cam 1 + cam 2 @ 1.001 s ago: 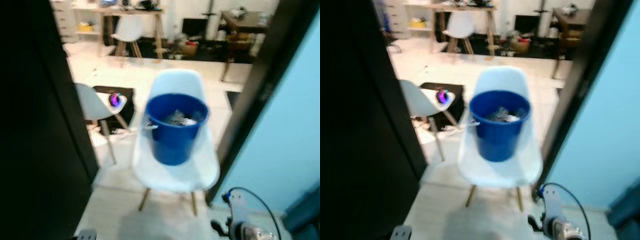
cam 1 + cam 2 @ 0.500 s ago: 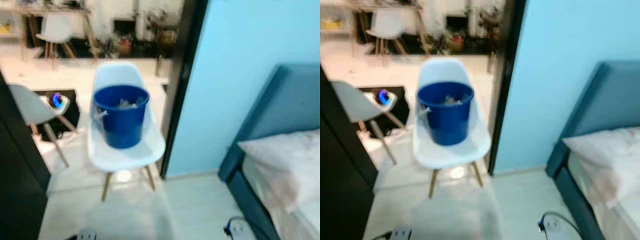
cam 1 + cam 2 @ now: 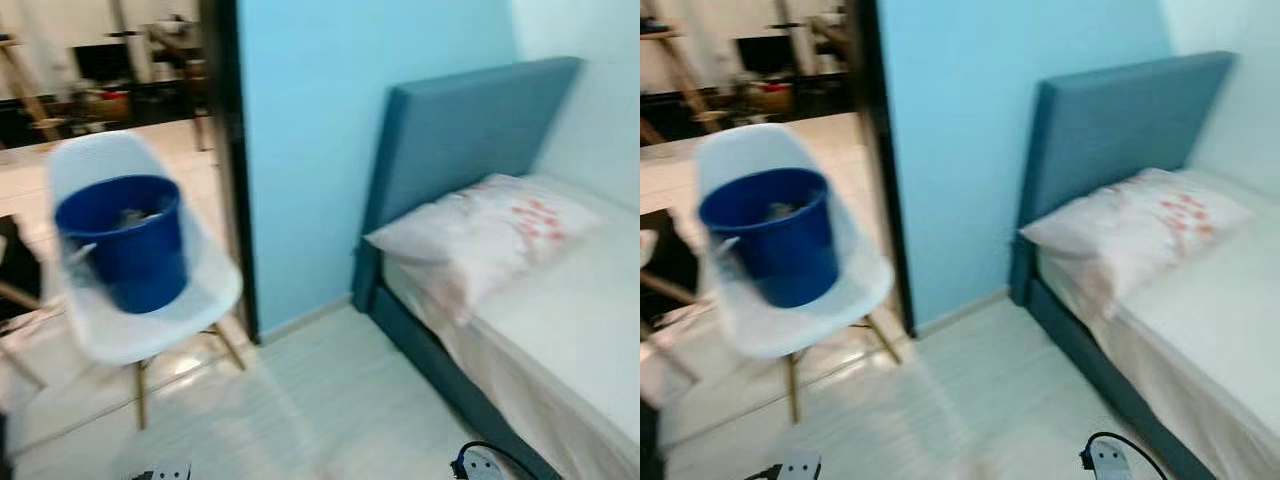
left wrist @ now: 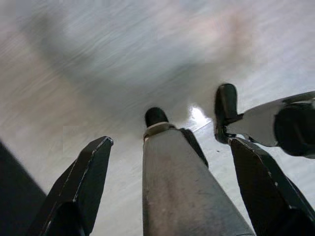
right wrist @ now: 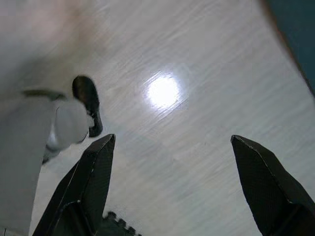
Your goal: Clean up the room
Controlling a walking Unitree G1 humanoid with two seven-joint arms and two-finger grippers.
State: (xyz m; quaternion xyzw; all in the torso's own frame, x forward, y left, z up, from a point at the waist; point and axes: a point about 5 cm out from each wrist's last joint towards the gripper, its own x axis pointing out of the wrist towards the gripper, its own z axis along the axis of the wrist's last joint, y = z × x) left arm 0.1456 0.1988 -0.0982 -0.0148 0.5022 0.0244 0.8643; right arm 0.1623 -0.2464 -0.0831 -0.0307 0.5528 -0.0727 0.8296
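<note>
- Facing a bedroom corner, the head views show a bed (image 3: 560,330) with a teal headboard (image 3: 450,130) against a light blue wall (image 3: 310,130); a pale pillow (image 3: 1135,225) with red print lies at its head; all is blurred
- left of the wall, a white chair (image 3: 135,300) in the doorway carries a blue bucket (image 3: 775,235) holding rubbish
- the wrist views look down at pale floor (image 5: 197,123); the left gripper (image 4: 170,189) and right gripper (image 5: 172,189) both hang low, fingers spread wide, holding nothing
- the robot's legs stand between the left gripper's fingers
</note>
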